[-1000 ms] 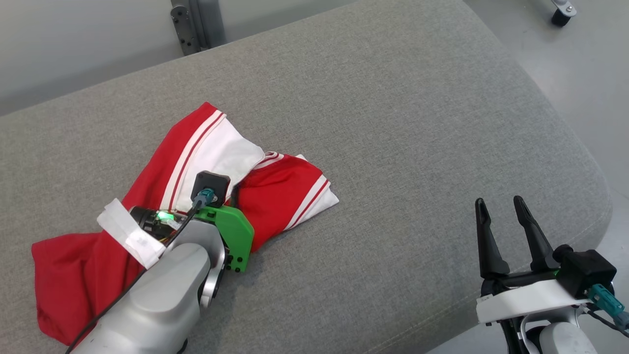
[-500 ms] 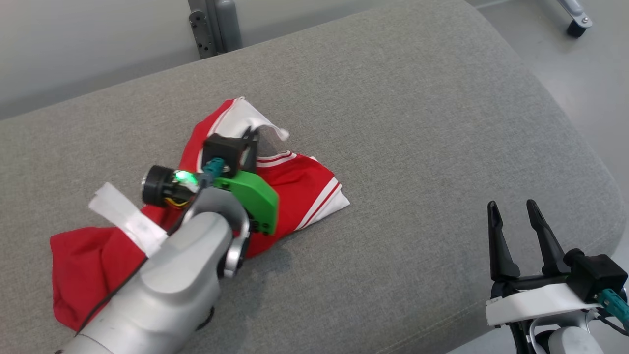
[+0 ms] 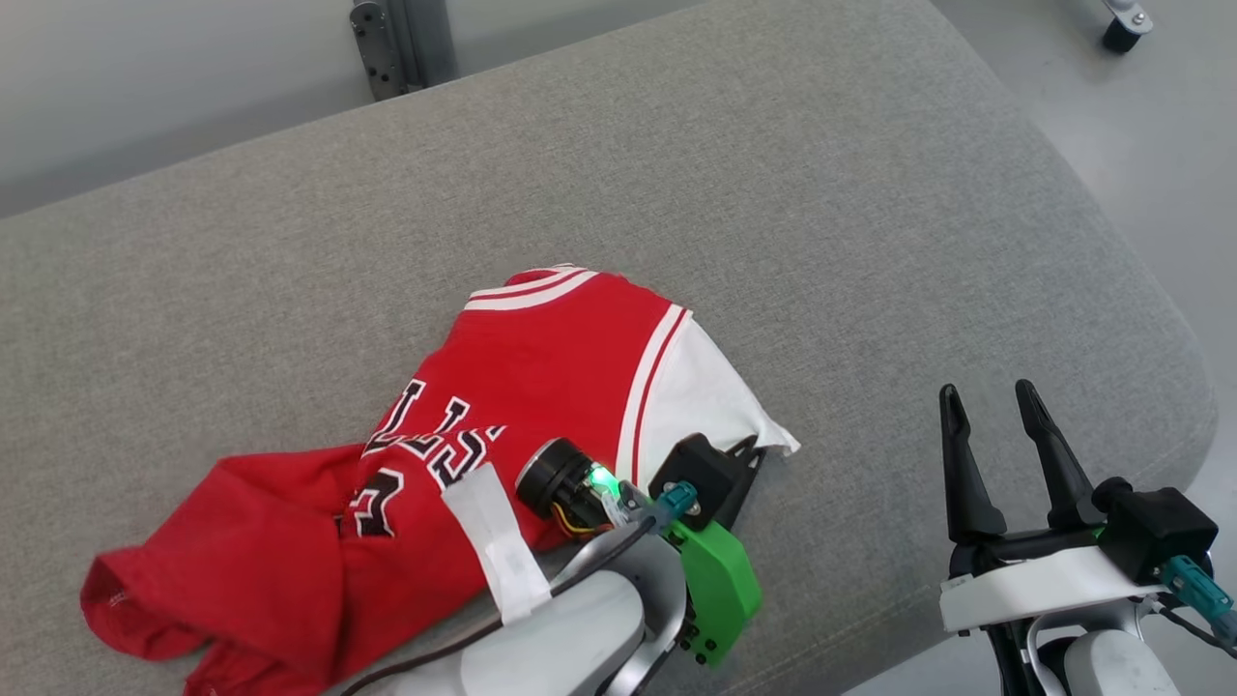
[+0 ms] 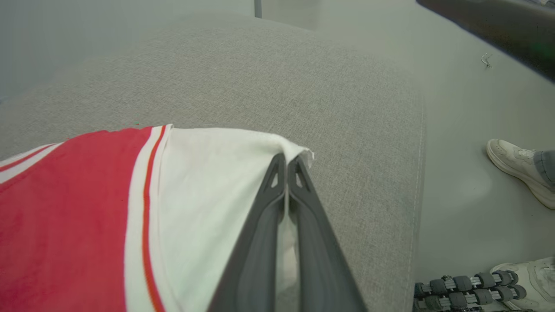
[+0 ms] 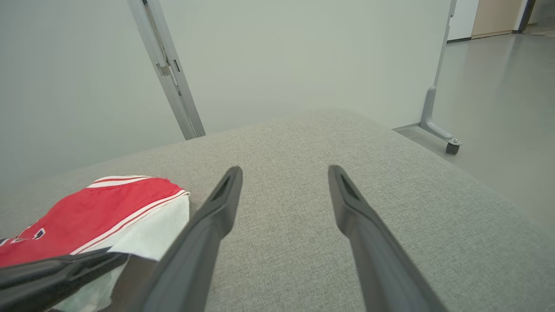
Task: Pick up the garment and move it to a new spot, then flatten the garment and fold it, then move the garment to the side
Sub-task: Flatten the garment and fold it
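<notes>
Now, cushion [image 3: 821, 242]: grey fabric with a rounded right corner; the garment lies on it.
Floor [image 3: 1160, 174]: pale grey, beyond the cushion's right edge.
Garment [image 3: 541, 367]: red, with white stripes, a white side panel and dark lettering. It lies rumpled on the cushion's near-left part in the head view, with the red bulk trailing left and the white corner pointing right.
Left gripper [image 4: 286, 158]: fingers pressed together, pinching the garment's white corner; cloth shows between them.
Right gripper [image 3: 986, 390]: fingers spread wide with nothing between them, at the cushion's near right edge, well apart from the garment.
Shoe [image 4: 514, 162]: pale, on the floor beside the cushion.
Caster [image 3: 1119, 34]: dark, on the floor past the far right corner.
</notes>
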Controlling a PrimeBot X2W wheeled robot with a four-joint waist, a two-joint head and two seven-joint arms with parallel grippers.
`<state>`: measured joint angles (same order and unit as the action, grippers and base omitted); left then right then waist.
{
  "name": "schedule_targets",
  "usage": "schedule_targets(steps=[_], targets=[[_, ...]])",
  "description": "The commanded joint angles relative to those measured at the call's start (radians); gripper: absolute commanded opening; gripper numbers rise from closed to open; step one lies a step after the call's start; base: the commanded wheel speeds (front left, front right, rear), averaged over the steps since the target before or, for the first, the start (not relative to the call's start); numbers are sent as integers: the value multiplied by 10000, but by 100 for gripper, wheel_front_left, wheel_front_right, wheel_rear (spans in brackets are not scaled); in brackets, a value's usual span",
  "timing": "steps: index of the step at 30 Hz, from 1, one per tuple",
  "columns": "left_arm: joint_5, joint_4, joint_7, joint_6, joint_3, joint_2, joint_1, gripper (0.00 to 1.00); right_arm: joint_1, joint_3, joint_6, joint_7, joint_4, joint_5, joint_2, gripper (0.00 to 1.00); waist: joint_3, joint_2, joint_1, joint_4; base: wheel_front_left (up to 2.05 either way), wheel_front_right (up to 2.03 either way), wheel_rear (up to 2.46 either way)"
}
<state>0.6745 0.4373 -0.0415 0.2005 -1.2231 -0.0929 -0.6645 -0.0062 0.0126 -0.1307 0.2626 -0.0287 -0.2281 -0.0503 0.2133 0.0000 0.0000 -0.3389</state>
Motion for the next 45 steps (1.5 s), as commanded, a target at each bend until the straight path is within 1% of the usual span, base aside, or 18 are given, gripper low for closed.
schedule_targets(steps=[1,2,3,4,5,10,12,13,15,16,22,25,27,34,39,40,42,45], targets=[[-157,238,-102,-160,-98,56,104,0,49,-27,-1,31,-32,-39,-14,100,65,0,0,-111,0,0,0],[-148,404,-209,-276,-146,113,182,0,92,-41,-1,31,-46,-44,-14,100,76,0,0,-134,0,0,0],[-198,631,-303,-302,-184,156,212,15,118,-41,-1,31,-57,-57,-14,100,96,0,0,-158,0,0,0],[-245,845,-366,-376,-216,186,236,48,123,-23,-1,31,-66,-62,-10,100,119,0,0,-180,0,0,0],[-153,967,-448,-453,-219,232,307,100,120,-16,-1,31,-69,-63,-10,100,136,0,0,-189,0,0,0],[1073,624,-941,-1077,412,321,925,100,197,-146,-1,31,-51,-114,-12,100,126,0,0,-36,0,0,0],[1442,-15,-1115,-1212,765,-17,1148,100,203,-223,-1,31,-36,-110,-14,100,107,0,0,103,0,0,0],[1635,-345,-1136,-1155,919,-228,1318,100,216,-247,-1,31,-27,-104,-14,100,85,0,0,172,0,0,0],[1829,-1316,-1146,-804,1289,-926,1678,100,295,-325,-1,31,-19,-43,-10,100,15,0,0,383,0,0,0],[1958,-1819,-1102,-502,1507,-1282,1857,100,326,-351,-1,31,-14,-24,-12,100,-24,0,0,496,0,0,0],[2077,-4778,-631,1756,2685,-3746,2917,100,476,-360,-1,31,38,118,-14,100,-243,0,0,1226,0,0,0],[2357,-5720,-494,2573,3235,-4505,3422,100,464,-325,-1,30,75,192,-15,100,-282,0,0,1508,0,0,0],[2271,-6057,-312,2924,3322,-5037,3689,100,424,-293,-1,31,71,257,-14,100,-311,0,0,1657,0,0,0],[2647,-7156,100,3855,3544,-5914,4645,100,409,-369,-1,31,97,382,-15,100,-370,0,0,1936,0,0,0],[3078,-7559,56,4442,3969,-6281,5375,100,532,-385,-1,31,129,387,-15,100,-323,0,0,2071,0,0,0],[3121,-7540,91,4499,3996,-6360,5456,100,532,-387,-1,31,137,390,-17,100,-302,0,0,2089,0,0,0],[3439,-7489,-25,4520,4218,-6167,5615,100,512,-374,-1,31,142,404,-17,100,-258,0,0,2121,0,0,0],[3806,-7128,-202,4347,4499,-6000,5856,100,403,-316,-1,31,118,437,-15,100,-204,0,0,2101,0,0,0]])
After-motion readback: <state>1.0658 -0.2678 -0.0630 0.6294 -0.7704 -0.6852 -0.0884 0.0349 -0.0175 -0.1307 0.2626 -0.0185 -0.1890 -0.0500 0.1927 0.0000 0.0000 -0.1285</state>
